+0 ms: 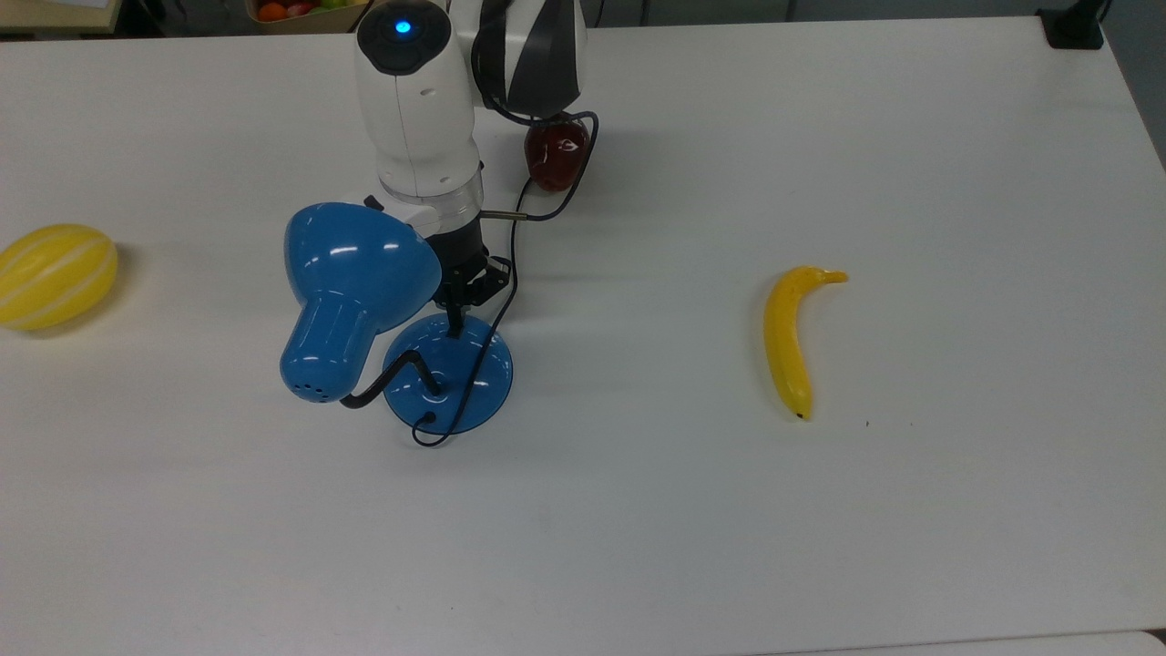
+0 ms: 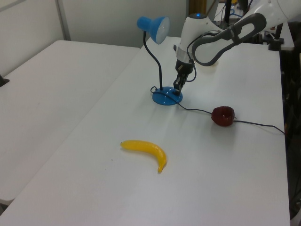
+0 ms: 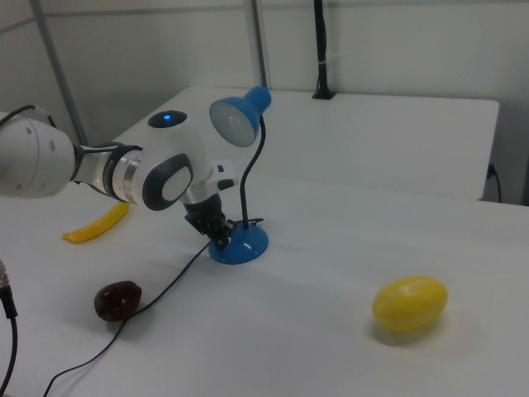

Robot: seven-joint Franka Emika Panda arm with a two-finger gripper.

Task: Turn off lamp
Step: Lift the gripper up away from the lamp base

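Blue lamp point(image 1: 360, 292) on white table point(image 1: 820, 137), jaws point(image 1: 453, 321) at its base
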